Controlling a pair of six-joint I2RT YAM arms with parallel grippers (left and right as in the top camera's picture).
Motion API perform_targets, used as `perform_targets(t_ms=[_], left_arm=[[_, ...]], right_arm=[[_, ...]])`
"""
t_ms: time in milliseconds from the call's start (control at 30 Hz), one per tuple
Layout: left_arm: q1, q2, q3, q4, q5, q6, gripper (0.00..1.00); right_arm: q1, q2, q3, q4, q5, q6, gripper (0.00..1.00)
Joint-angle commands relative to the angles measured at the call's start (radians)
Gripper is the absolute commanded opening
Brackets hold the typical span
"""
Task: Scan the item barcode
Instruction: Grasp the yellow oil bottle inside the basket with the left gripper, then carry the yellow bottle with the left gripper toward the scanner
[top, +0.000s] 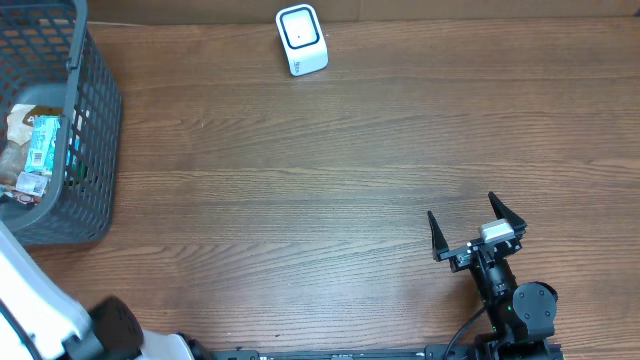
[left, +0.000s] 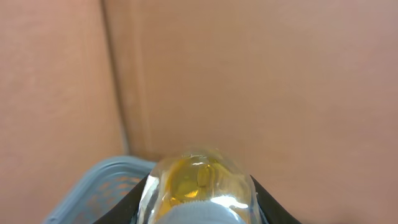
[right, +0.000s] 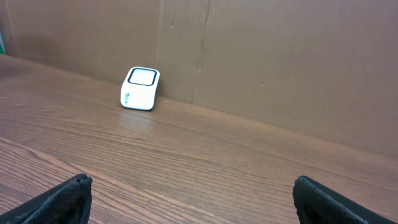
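Up close in the left wrist view, a clear rounded packet (left: 200, 180) with amber-yellow contents filled the bottom centre. The left gripper (left: 202, 210) had its dark fingers (left: 142, 198) closed against the packet's two sides. A pale grey band crossed the packet's lower edge. It sat above the rim of a grey mesh basket (left: 93, 183), with a brown cardboard wall (left: 261, 74) behind it.

From overhead, the basket stood at the table's (top: 300, 200) left edge, holding several other packets (top: 40, 150). A small white scanner (top: 301, 40) stood at the far edge, well apart from the basket. The right gripper (top: 478, 225) rested near the front right, its jaws spread wide with nothing between them, facing the scanner across bare wood.

The packet was cut off by the frame's bottom edge. Its label, and any barcode, could not be made out. Overhead, only part of the white left arm (top: 40, 310) showed.
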Motion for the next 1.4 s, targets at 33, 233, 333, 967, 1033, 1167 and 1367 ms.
perform_targets(t_ms=[33,233,333,967,1033,1167,1367], left_arm=[[-0.123,-0.094,0.019,-0.082,0.001,-0.119,0.26],[-0.383,-0.13,0.018,-0.311,-0.101,-0.174,0.25],[-0.547,-0.113,-0.015,-0.42,-0.211,-0.235,0.24],[-1.248,0.337,-0.293,-0.326,-0.568,-0.721,0.24],[-1.289,0.401,-0.293,-0.288,-0.589,-0.721,0.24],[-1.352,0.492,-0.293,-0.21,-0.644,-0.721,0.26],[-1.425,0.537,-0.293,-0.133,-0.747,-0.721,0.28]], right_arm=[[-0.001,-0.01,-0.011,0.005,-0.001,0.0,1.0],[-0.001,-0.01,-0.011,0.005,-0.001,0.0,1.0],[-0.001,-0.01,-0.011,0.005,-0.001,0.0,1.0],[-0.001,-0.01,-0.011,0.005,-0.001,0.0,1.0],[-0.001,-0.01,-0.011,0.005,-0.001,0.0,1.0],[-0.001,-0.01,-0.011,0.005,-0.001,0.0,1.0],[-0.001,-0.01,-0.011,0.005,-0.001,0.0,1.0]])
